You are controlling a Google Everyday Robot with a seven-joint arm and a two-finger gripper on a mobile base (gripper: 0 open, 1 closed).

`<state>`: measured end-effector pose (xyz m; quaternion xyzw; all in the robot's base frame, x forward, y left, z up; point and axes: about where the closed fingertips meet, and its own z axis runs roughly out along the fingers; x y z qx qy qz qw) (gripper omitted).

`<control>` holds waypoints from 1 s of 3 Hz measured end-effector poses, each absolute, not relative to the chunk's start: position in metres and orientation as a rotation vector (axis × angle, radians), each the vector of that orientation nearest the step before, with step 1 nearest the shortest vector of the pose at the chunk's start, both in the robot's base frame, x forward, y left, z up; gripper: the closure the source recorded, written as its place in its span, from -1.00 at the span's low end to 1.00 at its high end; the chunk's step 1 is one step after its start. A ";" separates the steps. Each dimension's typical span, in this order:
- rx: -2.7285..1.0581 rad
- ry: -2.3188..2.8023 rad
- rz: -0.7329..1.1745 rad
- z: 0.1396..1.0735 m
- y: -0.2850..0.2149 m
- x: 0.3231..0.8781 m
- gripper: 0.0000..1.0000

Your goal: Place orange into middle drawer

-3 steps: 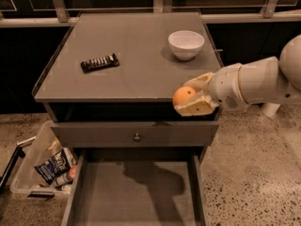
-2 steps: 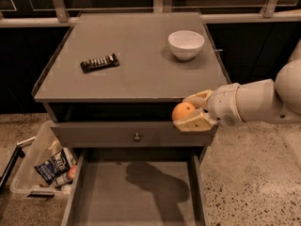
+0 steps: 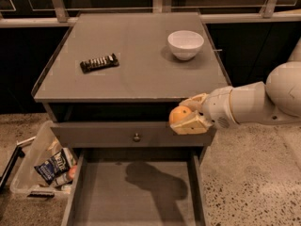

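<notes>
Gripper (image 3: 186,115) sits off the front right corner of the bench (image 3: 131,79), level with the knobbed drawer (image 3: 108,136) just to its left. I read its two fingers as clamped on the orange (image 3: 179,114), one above the fruit and one below. Under the gripper and to its left, the middle drawer (image 3: 136,201) stands pulled out, with the arm's shadow on its grey floor. Behind the gripper, on the bench top, stands a white bowl (image 3: 186,44). Well off to the left lies a dark bar (image 3: 99,62). Far left and lower, a clear bin (image 3: 35,166) rests on the floor.
</notes>
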<state>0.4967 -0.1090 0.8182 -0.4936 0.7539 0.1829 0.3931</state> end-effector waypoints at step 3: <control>-1.200 1.895 0.494 0.706 -0.107 0.494 1.00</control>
